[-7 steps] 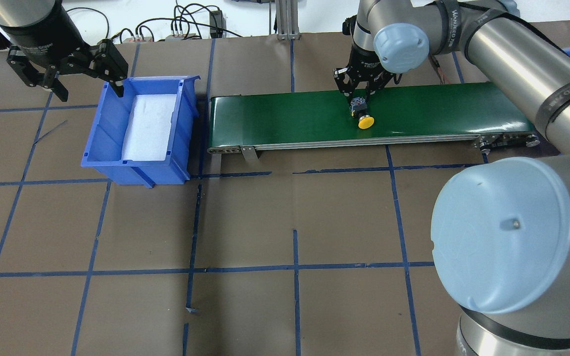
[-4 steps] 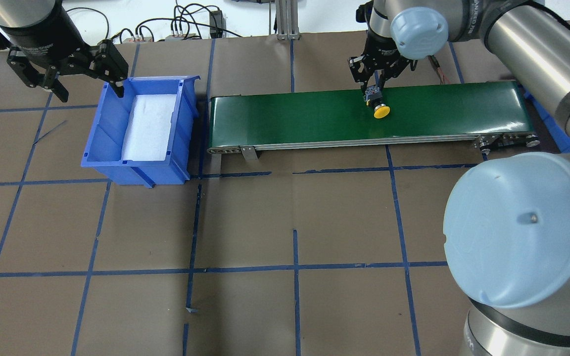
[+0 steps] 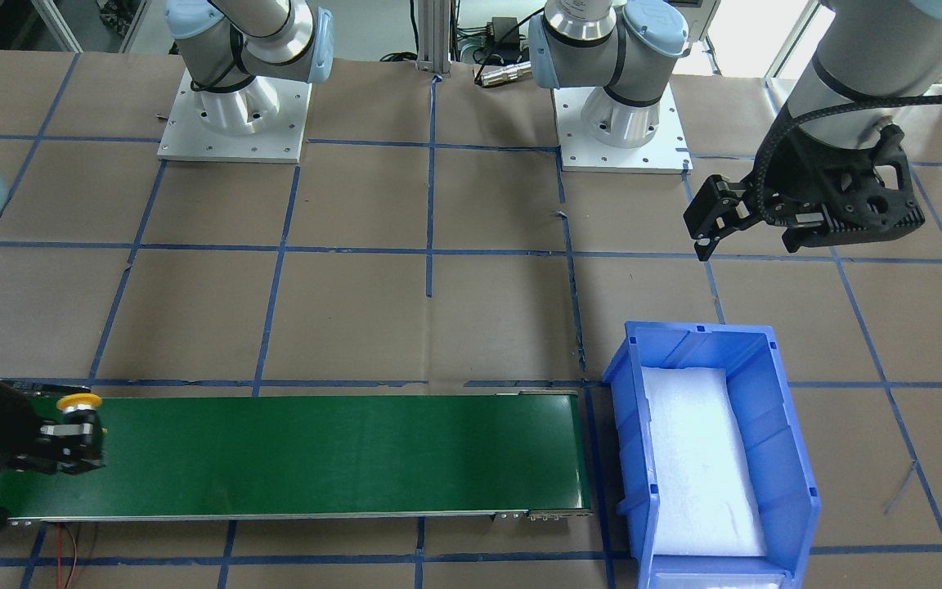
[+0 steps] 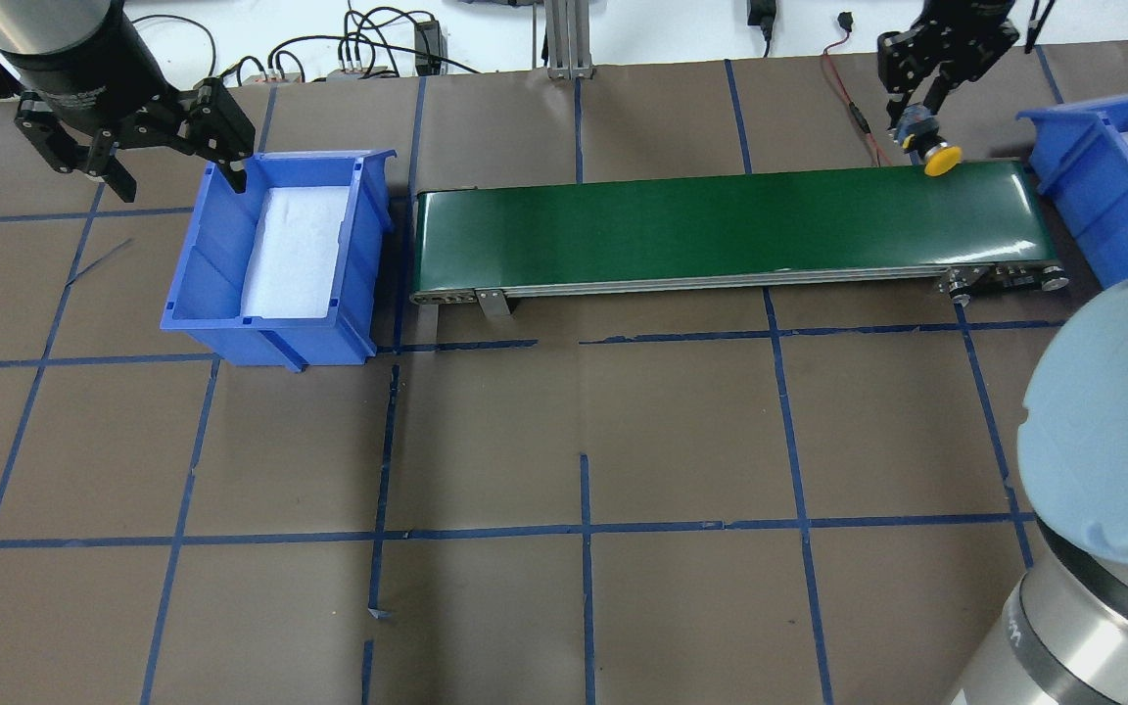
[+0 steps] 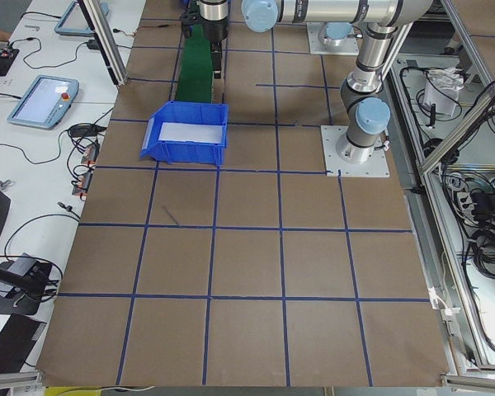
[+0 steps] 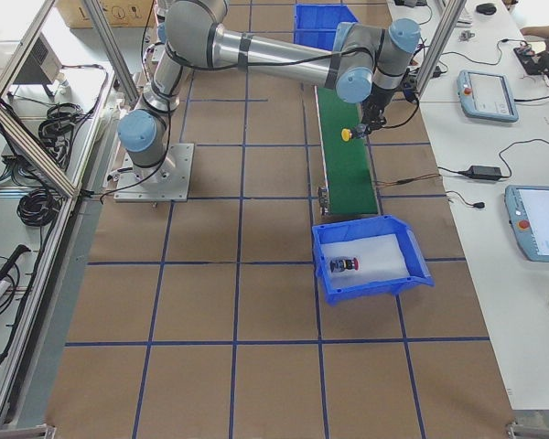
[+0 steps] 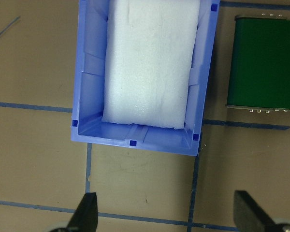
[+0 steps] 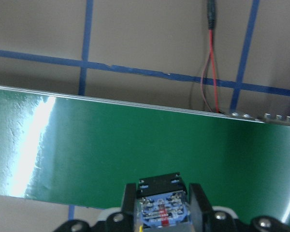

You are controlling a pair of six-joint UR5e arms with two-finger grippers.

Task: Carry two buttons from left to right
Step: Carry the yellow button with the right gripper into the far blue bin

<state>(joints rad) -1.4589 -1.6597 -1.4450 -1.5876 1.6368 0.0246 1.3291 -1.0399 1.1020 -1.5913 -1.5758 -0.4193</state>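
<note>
Yellow button (image 4: 942,160) over conveyor (image 4: 721,230), near bin (image 4: 1078,201)

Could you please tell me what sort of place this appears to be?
Most likely a robotics lab or test cell: two robot arms bolted to a table gridded with blue tape, a green conveyor belt, and teach pendants alongside.

Up at the right end of the green conveyor belt (image 4: 721,230), the right gripper (image 4: 919,125) hangs clamped on the yellow button (image 4: 942,160). The right blue bin (image 4: 1073,208) stands just beyond, its near wall rising in the way. A red cable (image 4: 853,103) trails close behind. The left gripper (image 4: 177,176), jaws spread, sits beside the left blue bin (image 4: 216,250). Plenty of room over the brown table (image 4: 584,441) in front.
</note>
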